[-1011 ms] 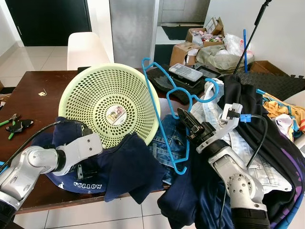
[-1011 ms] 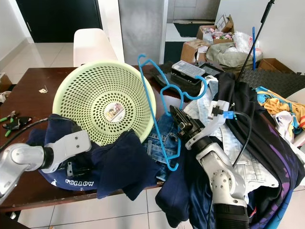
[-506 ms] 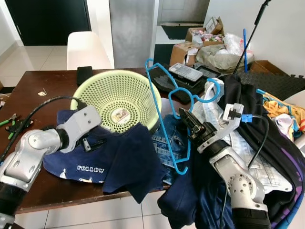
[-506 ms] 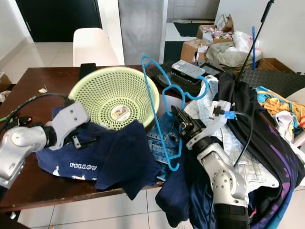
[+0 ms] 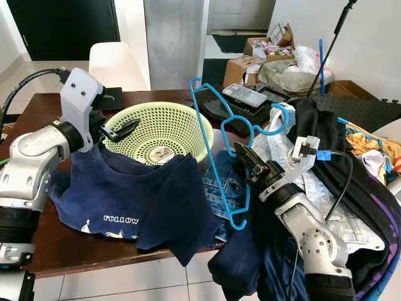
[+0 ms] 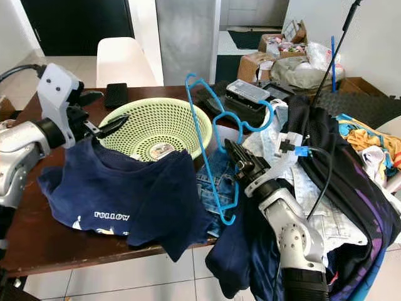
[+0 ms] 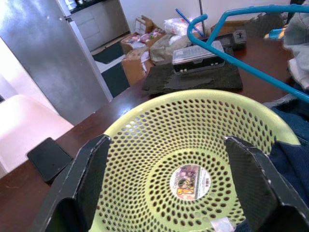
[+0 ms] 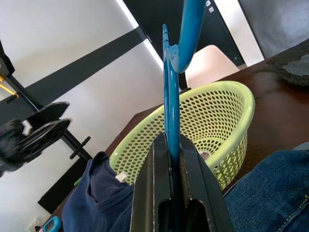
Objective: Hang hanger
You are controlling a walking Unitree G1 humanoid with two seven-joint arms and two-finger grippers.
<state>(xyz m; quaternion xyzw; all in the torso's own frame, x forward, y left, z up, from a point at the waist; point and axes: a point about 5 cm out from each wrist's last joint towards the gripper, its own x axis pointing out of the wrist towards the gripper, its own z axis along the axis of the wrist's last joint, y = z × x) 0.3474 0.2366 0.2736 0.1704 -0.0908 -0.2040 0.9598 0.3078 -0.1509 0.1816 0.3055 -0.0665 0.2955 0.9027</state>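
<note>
right gripper [image 5: 241, 152] clamps thin blue plastic hanger [image 5: 207, 150] just right of pale green perforated basket [image 5: 164, 128] | hanger likely light, springy, slippery; grip shoulder arm near hook | left gripper [image 5: 122, 130] gapes empty above basket rim

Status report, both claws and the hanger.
Right claw shut on blue hanger. Left claw open above green basket. Navy shirt draped on basket's near rim.
</note>
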